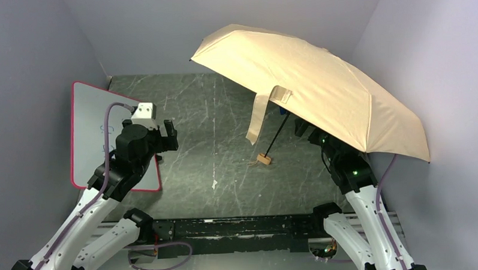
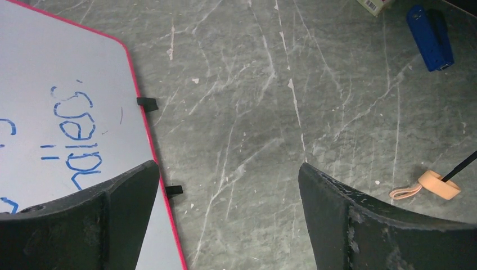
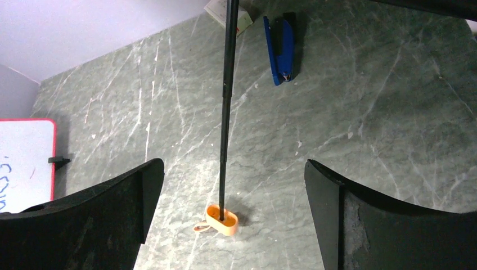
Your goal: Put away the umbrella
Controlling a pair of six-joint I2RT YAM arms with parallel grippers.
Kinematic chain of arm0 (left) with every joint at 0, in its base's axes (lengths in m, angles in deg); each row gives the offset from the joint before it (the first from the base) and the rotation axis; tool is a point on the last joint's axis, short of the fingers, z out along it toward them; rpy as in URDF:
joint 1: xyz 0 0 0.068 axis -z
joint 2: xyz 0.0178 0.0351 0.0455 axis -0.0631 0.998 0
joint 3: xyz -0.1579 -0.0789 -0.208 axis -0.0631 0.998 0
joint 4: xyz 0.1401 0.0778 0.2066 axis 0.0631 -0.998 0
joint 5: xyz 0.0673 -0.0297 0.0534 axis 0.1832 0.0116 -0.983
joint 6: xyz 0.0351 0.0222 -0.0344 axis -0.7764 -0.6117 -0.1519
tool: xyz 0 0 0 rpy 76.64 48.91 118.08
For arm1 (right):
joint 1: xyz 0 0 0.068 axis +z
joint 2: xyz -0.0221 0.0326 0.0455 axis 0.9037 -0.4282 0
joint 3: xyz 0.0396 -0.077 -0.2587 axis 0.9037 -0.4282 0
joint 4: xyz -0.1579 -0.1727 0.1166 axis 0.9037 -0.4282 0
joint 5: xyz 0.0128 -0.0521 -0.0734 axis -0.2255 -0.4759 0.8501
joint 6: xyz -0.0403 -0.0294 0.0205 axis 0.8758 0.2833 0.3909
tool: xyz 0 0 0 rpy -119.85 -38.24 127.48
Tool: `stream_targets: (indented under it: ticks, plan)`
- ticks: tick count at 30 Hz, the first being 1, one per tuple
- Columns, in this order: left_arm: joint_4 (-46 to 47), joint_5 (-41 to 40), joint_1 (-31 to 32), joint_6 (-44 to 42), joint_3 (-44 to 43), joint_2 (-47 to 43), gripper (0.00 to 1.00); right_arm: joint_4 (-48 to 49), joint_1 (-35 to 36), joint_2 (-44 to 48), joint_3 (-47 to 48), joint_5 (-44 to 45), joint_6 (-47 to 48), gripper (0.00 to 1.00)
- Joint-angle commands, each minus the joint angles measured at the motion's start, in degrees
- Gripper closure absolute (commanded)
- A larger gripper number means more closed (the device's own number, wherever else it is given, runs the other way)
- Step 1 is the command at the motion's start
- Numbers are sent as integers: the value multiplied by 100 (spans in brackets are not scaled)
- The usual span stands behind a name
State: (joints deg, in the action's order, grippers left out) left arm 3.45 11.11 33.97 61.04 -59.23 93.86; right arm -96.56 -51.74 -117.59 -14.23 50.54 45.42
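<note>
At the far left, our left gripper [image 1: 169,136] hovers over the right edge of the whiteboard [image 1: 95,125], fingers spread wide and grasping nothing. The umbrella [image 1: 294,79] stands open, well apart from it to the right. Its handle [image 1: 264,159] rests on the table [image 1: 211,100] near the middle, and its canopy [image 1: 343,101] tilts up over the right half, towards the right wall. Our right gripper [image 3: 233,164] sits under that canopy, also spread wide and empty. In its wrist view the shaft [image 3: 228,101] rises between the fingers but lies beyond them, touching neither.

From above we see the strap [image 1: 259,117] hanging loose off the canopy's near edge; neither wrist view shows it. The left wrist view shows blue writing on the whiteboard and catches the handle at its right edge, with a thin loop lying beside it. Both wrist views show a blue stapler [image 3: 281,48] at the back of the table, which the canopy nearly covers from above.

From above, the right gripper is mostly hidden by the canopy. A small box [image 3: 216,10] beside the stapler is cut off by the frame edge, and we cannot tell what it is. The writing is only partly in view and we cannot read it.
</note>
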Motion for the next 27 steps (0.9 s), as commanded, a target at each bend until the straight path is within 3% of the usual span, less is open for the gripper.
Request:
stream_targets:
  ticks: [1, 16, 22, 27]
  plan:
    - [447, 315, -71, -146, 49, 34, 3, 132, -71, -13, 122, -66, -87, 0]
    - [771, 254, -84, -127, 467, -40, 3, 182, -91, -552, -52, 387, -783, 4]
    - [844, 281, -86, -97, 608, -165, 3, 880, -89, -708, -397, 84, -1262, 5]
    - [891, 163, -89, -73, 612, -113, 3, 2025, -87, -940, -856, -257, -1565, 6]
